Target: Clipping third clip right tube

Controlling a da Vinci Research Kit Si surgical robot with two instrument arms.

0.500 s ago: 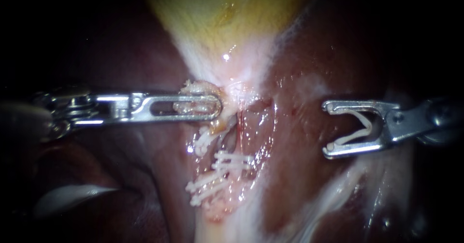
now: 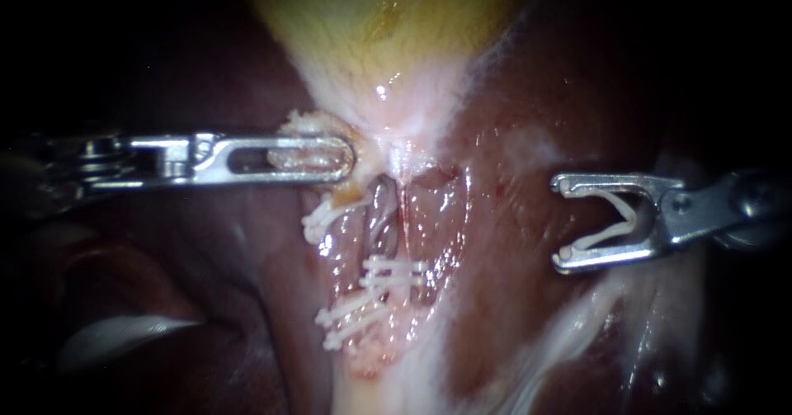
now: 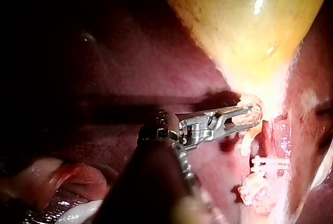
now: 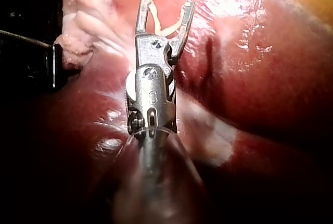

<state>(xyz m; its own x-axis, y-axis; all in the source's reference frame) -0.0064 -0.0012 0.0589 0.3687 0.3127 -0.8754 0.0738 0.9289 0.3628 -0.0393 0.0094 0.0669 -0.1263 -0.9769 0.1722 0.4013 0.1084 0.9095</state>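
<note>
My left instrument (image 2: pixel 342 157): jaws pinched on pale tissue (image 2: pixel 301 157) at the gallbladder (image 2: pixel 388 27) neck. My right instrument (image 2: pixel 563 219): jaws spread wide, cradling an unfired clip (image 2: pixel 601 232), well apart from the right tube (image 2: pixel 419 225), which lies mid-field with two clips (image 2: pixel 396 272) across it lower down. Tube looks soft, slick and tear-prone. I'd seat the jaws square across the bare stretch above those clips.
</note>
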